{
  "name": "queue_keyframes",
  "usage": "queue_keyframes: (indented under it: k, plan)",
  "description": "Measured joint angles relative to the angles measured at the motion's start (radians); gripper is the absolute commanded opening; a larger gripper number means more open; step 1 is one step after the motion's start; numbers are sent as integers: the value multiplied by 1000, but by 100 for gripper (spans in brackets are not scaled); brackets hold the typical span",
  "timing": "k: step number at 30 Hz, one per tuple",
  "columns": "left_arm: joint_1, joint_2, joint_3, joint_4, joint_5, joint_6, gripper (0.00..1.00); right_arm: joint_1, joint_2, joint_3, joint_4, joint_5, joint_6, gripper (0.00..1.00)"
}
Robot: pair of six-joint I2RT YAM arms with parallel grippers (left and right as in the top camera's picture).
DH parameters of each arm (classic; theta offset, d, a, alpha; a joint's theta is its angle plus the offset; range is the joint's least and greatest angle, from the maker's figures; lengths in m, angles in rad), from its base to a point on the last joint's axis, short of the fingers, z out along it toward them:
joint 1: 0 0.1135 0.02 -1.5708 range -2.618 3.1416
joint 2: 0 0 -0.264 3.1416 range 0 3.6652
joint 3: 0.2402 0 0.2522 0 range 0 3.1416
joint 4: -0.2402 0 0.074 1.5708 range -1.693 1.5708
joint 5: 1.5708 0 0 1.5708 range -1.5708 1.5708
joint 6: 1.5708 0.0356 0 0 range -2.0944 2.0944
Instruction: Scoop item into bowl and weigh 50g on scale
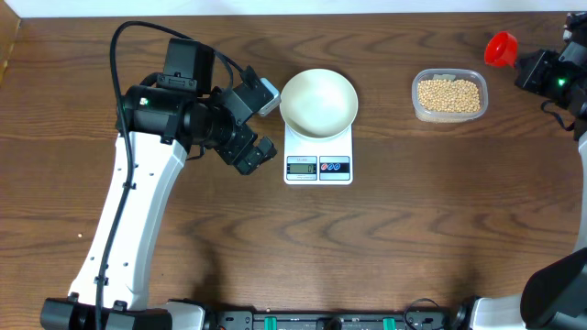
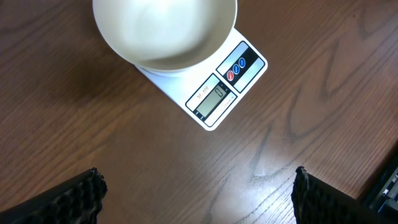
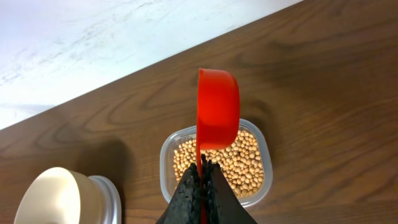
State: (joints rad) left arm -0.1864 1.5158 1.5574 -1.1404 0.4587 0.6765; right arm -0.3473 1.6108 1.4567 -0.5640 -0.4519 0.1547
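The white bowl point(image 1: 317, 102) sits empty on the white scale point(image 1: 318, 166) at the table's middle; both show in the left wrist view, bowl point(image 2: 165, 31) and scale point(image 2: 217, 93). Tan beans point(image 1: 448, 94) fill a clear tub point(image 1: 418, 110) to the right, also in the right wrist view point(image 3: 239, 162). My right gripper point(image 3: 202, 171) is shut on the handle of a red scoop point(image 3: 217, 109), held above the tub; overhead the scoop point(image 1: 500, 49) is at the far right. My left gripper point(image 2: 196, 190) is open and empty, left of the scale.
The table's far edge and a pale surface point(image 3: 93, 43) lie beyond the tub. The left arm point(image 1: 138, 202) stretches across the table's left half. Bare wood lies in front of the scale.
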Motion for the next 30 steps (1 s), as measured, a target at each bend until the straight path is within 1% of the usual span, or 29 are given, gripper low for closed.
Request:
queue_keyframes:
  k: [23, 30]
  plan:
    - [0, 0, 0, 0, 0, 0, 98, 0, 0, 0, -19, 0, -8, 1]
    - [0, 0, 0, 0, 0, 0, 98, 0, 0, 1, -92, 0, -15, 1]
